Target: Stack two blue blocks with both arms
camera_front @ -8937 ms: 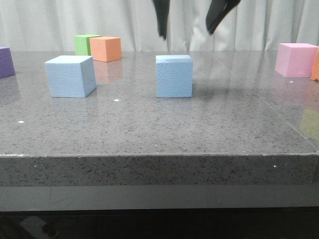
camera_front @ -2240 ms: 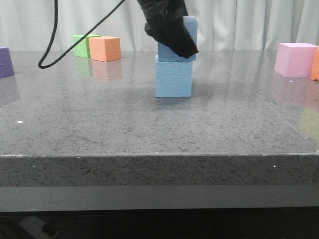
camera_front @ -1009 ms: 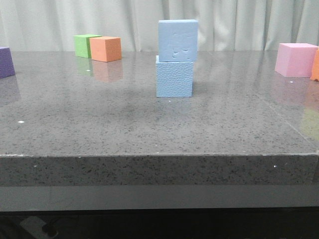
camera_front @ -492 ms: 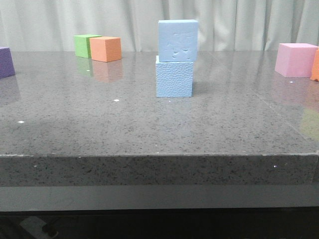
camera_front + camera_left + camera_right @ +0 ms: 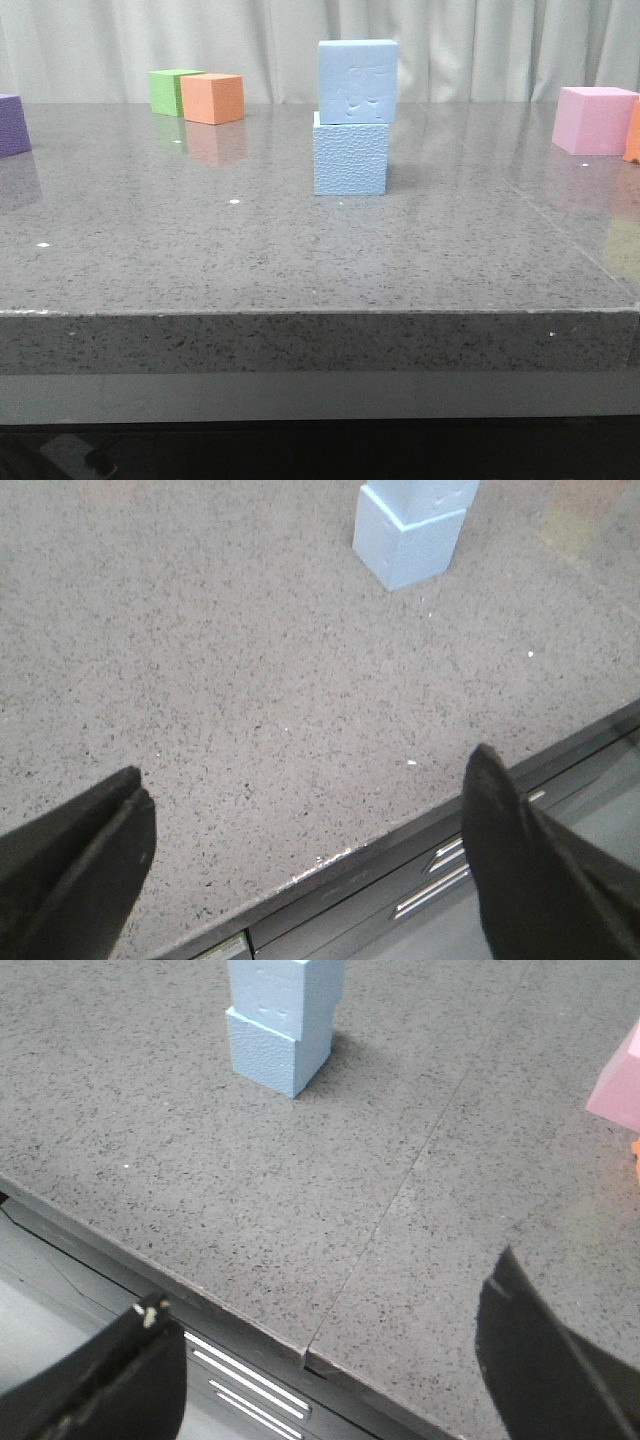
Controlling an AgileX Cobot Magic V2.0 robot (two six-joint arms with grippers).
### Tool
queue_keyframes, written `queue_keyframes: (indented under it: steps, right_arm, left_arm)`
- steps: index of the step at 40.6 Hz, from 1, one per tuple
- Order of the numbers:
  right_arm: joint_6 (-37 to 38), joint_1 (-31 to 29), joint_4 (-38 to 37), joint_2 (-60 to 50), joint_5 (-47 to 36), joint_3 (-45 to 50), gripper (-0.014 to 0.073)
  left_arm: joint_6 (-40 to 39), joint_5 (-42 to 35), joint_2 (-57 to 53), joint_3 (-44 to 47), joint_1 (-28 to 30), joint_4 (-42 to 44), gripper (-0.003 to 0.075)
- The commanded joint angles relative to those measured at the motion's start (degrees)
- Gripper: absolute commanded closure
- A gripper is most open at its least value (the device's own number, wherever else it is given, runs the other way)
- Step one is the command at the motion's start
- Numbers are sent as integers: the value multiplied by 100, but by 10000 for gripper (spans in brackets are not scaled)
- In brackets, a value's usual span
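Two light blue foam blocks stand stacked at the middle of the grey table. The upper block (image 5: 357, 81) rests on the lower block (image 5: 349, 153), shifted slightly right. The stack also shows in the left wrist view (image 5: 410, 535) and in the right wrist view (image 5: 280, 1020). No gripper appears in the front view. My left gripper (image 5: 310, 830) is open and empty over the table's front edge, far from the stack. My right gripper (image 5: 325, 1360) is open and empty over the front edge too.
A green cube (image 5: 170, 90) and an orange cube (image 5: 213, 98) stand at the back left. A purple cube (image 5: 10, 125) is at the far left edge. A pink cube (image 5: 594, 120) stands at the back right, also in the right wrist view (image 5: 620, 1085). Drawer handles lie below the table edge.
The left block was put on top of the middle one. Since a second ago the stack has stood still with no arm in the front view; a shadow on the table has cleared.
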Motion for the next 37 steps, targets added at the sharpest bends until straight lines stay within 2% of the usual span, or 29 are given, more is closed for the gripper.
queue_keyframes:
  steps: [1,16,18,21,28,31,37]
  right_arm:
    - [55,-21,-74,6,-480,-137,-8]
    - [55,-21,-74,6,-536,-137,12]
    - [55,-21,-74,6,-548,-137,55]
    - [55,-21,-74,6,-573,-137,167]
    - [55,-21,-74,6,-573,-137,467]
    - [55,-21,-74,6,-567,-137,580]
    - [55,-21,-74,6,-567,-137,719]
  left_arm:
    - [-48,-518,-45,-128,4,-7,113]
    - [-48,-1037,-45,-128,4,-7,114]
    - [-48,-1062,-45,-128,4,-7,123]
    - [-48,-1085,-45,-128,4,-7,171]
    - [-48,-1085,-45,-128,4,-7,378]
    - [-48,-1085,-45,-128,4,-7,490]
    - [-48,-1108,-45,-128,4,-7,657]
